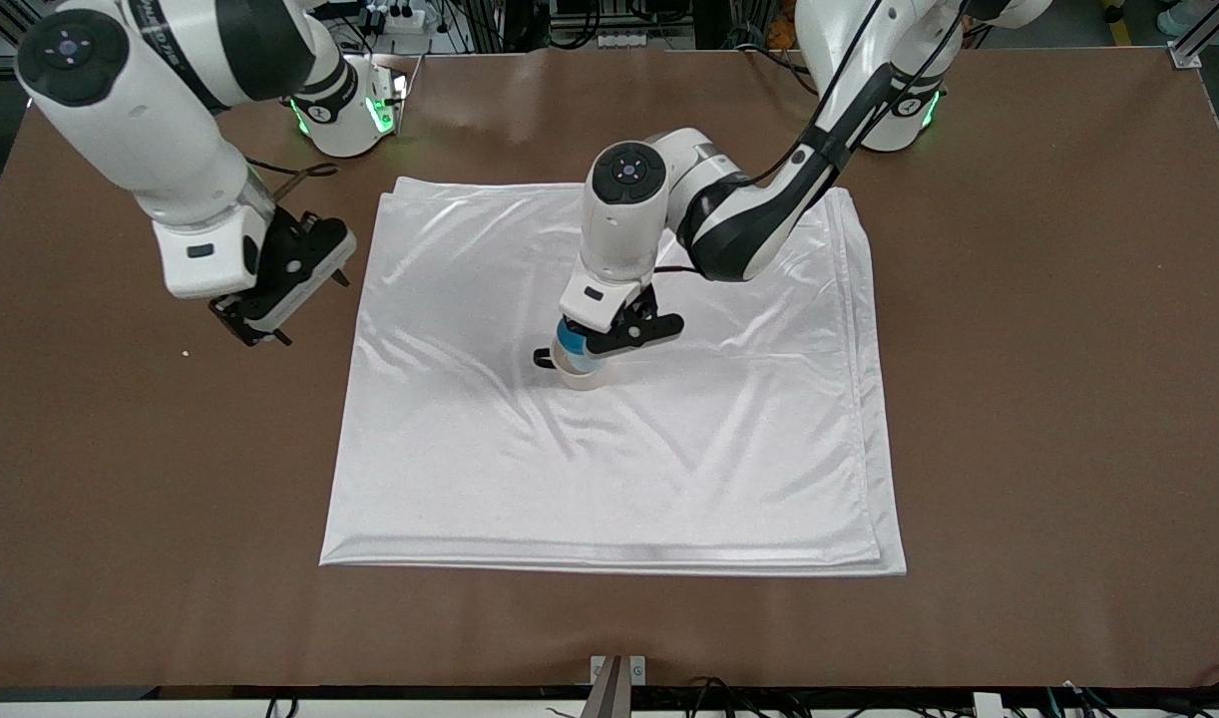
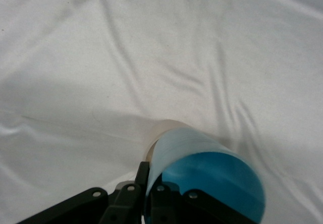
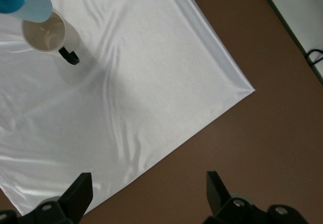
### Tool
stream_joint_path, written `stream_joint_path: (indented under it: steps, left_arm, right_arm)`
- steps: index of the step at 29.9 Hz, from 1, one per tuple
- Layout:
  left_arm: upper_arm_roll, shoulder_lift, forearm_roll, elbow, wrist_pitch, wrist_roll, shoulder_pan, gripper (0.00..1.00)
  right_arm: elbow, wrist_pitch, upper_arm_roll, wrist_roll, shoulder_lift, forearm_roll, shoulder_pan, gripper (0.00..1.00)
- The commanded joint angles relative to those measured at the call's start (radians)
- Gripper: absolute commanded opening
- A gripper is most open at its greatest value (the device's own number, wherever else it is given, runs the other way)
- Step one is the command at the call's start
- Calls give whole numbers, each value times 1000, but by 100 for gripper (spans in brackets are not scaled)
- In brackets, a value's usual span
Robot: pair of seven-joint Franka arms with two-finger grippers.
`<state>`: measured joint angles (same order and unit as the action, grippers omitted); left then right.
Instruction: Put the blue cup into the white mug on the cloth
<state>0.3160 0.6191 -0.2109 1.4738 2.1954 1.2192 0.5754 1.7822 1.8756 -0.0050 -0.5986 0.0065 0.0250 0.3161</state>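
The blue cup (image 1: 571, 342) hangs tilted, its base at the mouth of the white mug (image 1: 582, 376). My left gripper (image 1: 590, 349) is shut on the cup's wall, one finger inside the rim and one outside. In the left wrist view the cup (image 2: 202, 171) fills the space by the gripper (image 2: 150, 177), and the mug's rim (image 2: 162, 129) peeks out under it. The mug stands upright near the middle of the cloth (image 1: 669, 449). The right wrist view shows the cup (image 3: 25, 1) over the mug (image 3: 46, 33). My right gripper (image 1: 260, 324) is open and moving, over the table beside the cloth.
The brown table (image 1: 1048, 399) surrounds the cloth. The mug's black handle (image 3: 69, 56) points toward the right arm's end of the table. The cloth's edge (image 3: 222, 65) lies under my right gripper (image 3: 149, 183), with bare table (image 3: 262, 153) beside it.
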Motion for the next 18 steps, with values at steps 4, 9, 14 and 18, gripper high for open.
stream_joint_path:
  steps: [4,9,14,18]
  left_arm:
    - [-9,45,-31,-13,52,20,18,0]
    - [-21,59,-41,-12,56,20,49,0]
    - [-37,62,-50,-10,56,22,69,0]
    - [-37,73,-50,-9,56,22,69,0]
  right_arm:
    - [28,-49,11,71,-66,16,-71,100]
    - [2,-85,13,95,-65,18,-120,100]
    - [-50,-128,13,99,-46,18,-153,100]
    - [-101,-167,13,91,-33,19,-184,100]
